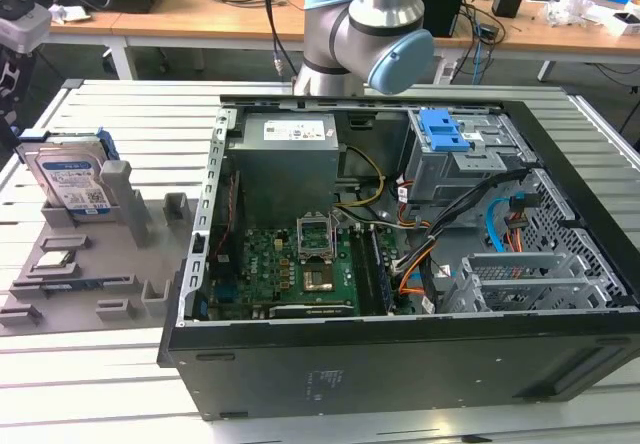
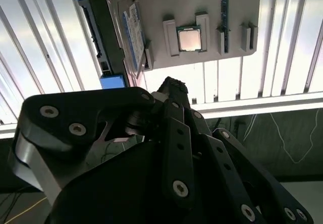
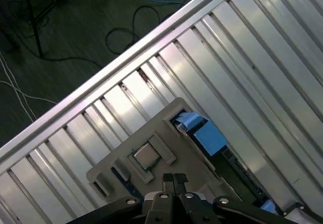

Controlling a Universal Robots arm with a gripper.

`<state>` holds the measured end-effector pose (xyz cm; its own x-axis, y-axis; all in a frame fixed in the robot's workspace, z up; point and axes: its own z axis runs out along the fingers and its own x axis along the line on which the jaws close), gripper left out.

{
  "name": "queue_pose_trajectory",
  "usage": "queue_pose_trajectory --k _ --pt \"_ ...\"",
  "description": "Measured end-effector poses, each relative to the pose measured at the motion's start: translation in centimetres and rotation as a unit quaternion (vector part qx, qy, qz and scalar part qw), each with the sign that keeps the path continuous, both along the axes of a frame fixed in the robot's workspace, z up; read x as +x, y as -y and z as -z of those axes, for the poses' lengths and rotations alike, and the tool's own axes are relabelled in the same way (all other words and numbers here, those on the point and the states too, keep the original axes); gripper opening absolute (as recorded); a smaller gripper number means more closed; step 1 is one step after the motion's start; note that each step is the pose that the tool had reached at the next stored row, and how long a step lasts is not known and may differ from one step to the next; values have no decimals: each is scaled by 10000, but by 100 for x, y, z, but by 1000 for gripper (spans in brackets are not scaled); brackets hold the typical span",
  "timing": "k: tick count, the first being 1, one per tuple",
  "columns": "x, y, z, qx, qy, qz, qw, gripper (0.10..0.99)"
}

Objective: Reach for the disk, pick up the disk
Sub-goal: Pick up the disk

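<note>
The disk [image 1: 68,176] stands on edge in a slot at the far corner of a grey tray [image 1: 150,264], on the exterior view's left, well apart from the open computer case [image 1: 400,354]. It leans back a little, with its labelled face turned toward the exterior camera. In the second wrist view the disk [image 2: 127,30] is seen almost edge-on. From that, I judge that its long axis runs upward, so it stands on a short end with a blue frame [image 2: 112,81] along its two long sides.

It is a stiff metal slab, probably fairly heavy for its size, and the flat faces look smooth and likely slippery. It should not be knocked or dropped (the label side and the circuit side are the delicate ones). The free upper edge seems the sensible place to take hold, pinching across the thin way, face to face, near the middle between the blue sides.

A small square chip [image 2: 189,40] sits in its own seat on the same tray, near the disk but not touching it. The tray lies on a slatted metal table [image 1: 130,114].

The gripper [image 3: 174,177] hangs above the tray with its fingertips pressed together and nothing between them. In both wrist views it is clear of the disk [image 3: 212,138]. The arm [image 1: 360,24] rises behind the case.
</note>
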<state>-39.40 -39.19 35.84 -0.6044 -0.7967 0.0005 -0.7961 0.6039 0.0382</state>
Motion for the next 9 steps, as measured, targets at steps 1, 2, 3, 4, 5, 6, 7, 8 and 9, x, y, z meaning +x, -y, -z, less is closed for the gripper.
queue_pose_trajectory --k 1,2,3,4,5,6,7,8,9 --pt "0 0 0 0 0 -71 10000 106" --pt "0 0 0 0 0 -117 9999 106" --pt "0 0 0 0 0 -165 9999 106" --pt "0 0 0 0 0 -235 9997 106" --pt "0 0 0 0 0 -302 9995 106" --pt "0 0 0 0 0 -348 9994 106" --pt "0 0 0 0 0 -426 9991 106" --pt "0 0 0 0 0 -546 9985 106" --pt "0 0 0 0 0 -620 9981 106"
